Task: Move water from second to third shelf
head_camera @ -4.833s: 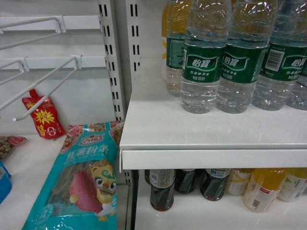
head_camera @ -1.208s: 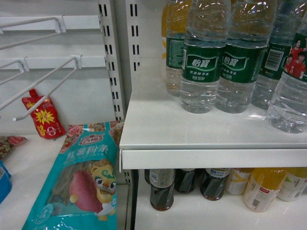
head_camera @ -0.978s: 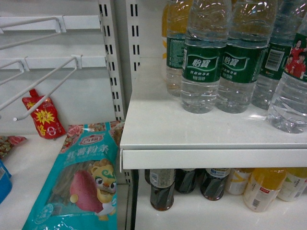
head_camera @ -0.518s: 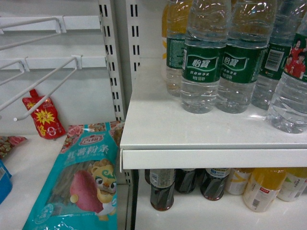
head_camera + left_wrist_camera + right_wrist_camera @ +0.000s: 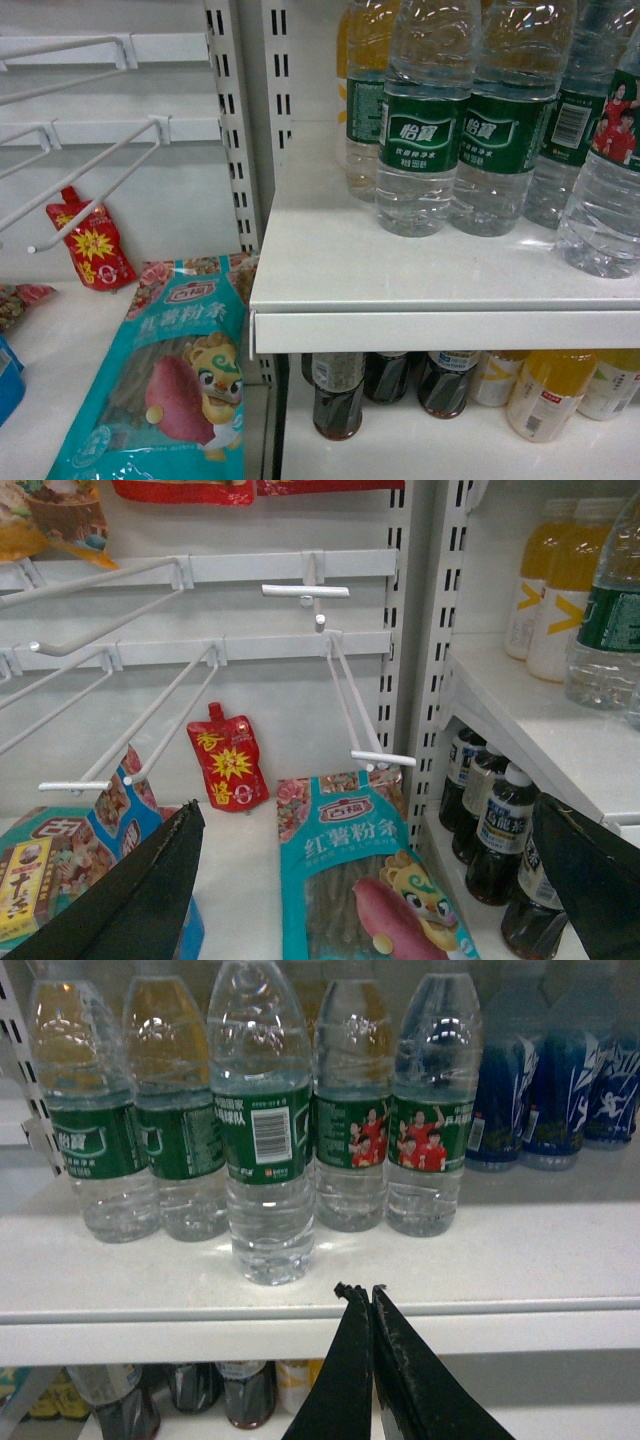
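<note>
The water stands upright on the white shelf, forward of the row of like bottles behind it; its barcode faces the right wrist camera; in the head view the same bottle sits at the right edge, nearer the shelf front than its neighbours, red-shirted figures showing on the label. It touches no gripper.

Right gripper: fingers pressed together, tips meeting with nothing between them; it sits below and in front of the shelf lip, just right of the water and apart from it.

Left gripper: jaws spread wide, one dark finger at lower left of its wrist view and the other at the lower right corner; nothing held; it faces the adjoining bay with wire hooks.

Behind the water: clear bottles with green labels; some backed by yellow drinks; blue-labelled bottles to the right of the row.

Lower shelf, under the white shelf: dark cola bottles on the left; yellow bottles on the right.

Left bay: a teal packet lies flat on the base; a red pouch leans against the back panel.
</note>
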Controlling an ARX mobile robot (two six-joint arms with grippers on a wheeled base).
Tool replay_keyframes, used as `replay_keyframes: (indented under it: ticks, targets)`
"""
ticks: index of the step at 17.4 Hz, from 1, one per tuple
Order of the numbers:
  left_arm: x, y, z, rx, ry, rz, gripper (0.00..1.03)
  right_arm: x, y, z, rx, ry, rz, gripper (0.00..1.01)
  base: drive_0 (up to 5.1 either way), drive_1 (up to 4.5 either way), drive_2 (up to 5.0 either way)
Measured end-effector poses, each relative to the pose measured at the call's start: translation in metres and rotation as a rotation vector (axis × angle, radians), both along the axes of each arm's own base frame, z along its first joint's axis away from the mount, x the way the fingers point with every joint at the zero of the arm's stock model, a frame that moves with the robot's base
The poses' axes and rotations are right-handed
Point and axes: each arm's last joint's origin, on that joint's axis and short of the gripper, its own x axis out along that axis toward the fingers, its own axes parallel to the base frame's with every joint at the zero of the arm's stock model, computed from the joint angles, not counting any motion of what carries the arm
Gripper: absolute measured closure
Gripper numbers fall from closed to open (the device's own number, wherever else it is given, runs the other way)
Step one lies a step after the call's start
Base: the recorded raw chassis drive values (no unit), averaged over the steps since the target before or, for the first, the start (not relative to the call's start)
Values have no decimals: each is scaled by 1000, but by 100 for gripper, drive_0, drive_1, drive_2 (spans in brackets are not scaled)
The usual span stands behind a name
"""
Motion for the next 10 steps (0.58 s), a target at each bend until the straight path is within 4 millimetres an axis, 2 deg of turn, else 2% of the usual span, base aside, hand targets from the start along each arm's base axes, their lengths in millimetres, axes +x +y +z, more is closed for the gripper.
replay_keyframes:
  ticks: [3,4,8,10]
  targets:
    - [0,0,0,0,0,1,5,-11,0,-6,-1,38,1,99,0,0,0]
    - [0,0,0,0,0,0,5,-12,0,-1,0,-6,0,99,0,0,0]
    - [0,0,0,0,1,0,5,-12,0,-3,-1,10,0,99,0,0,0]
    - [0,0,0,0,0,0,5,-12,0,-4,-1,14,0,75,0,0,0]
